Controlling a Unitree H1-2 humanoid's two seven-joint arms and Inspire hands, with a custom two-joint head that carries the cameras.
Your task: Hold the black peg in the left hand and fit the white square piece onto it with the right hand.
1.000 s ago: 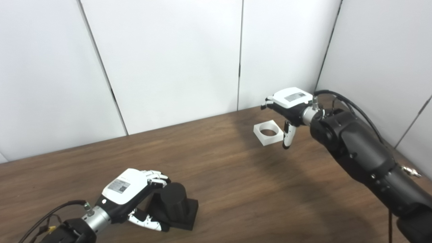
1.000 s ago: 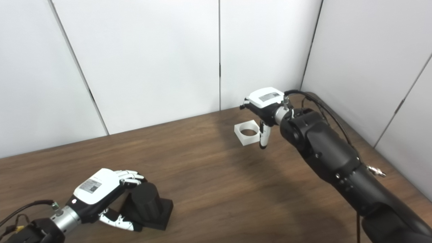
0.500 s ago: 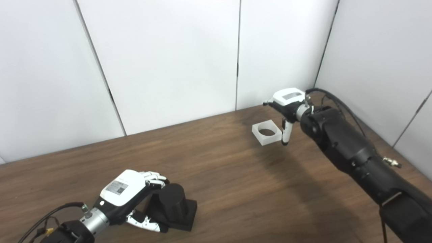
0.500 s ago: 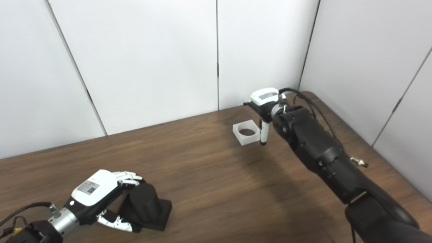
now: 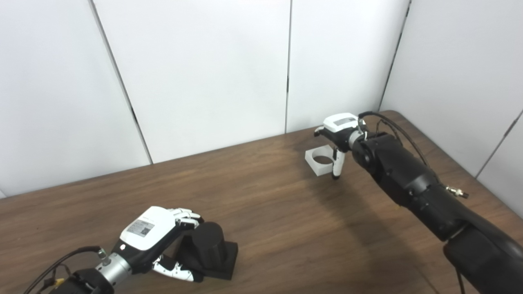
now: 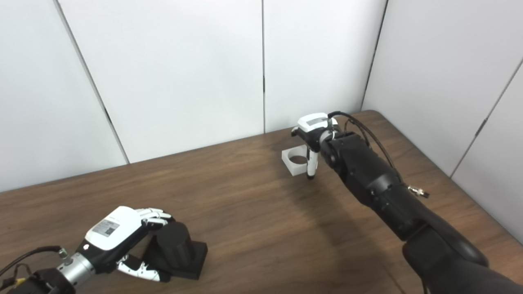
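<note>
The black peg (image 5: 208, 245), a cylinder on a square base, stands on the table near the front left. My left hand (image 5: 153, 232) is wrapped around it, with fingers (image 5: 188, 217) over the cylinder's far side and the thumb low against the base. The white square piece (image 5: 320, 161), with a round hole, lies flat at the back right. My right hand (image 5: 339, 128) hovers over its right side, fingers apart. Its thumb hangs down beside the piece's near right corner, and its fingers reach over the far edge. The piece rests on the wood.
The brown wooden table (image 5: 286, 228) meets white wall panels at the back and on the right. The right arm (image 5: 408, 183) stretches diagonally across the table's right side.
My right hand has come left and lower, from beside the white piece to over its right side, and the arm has stretched out. The left hand stays on the peg.
</note>
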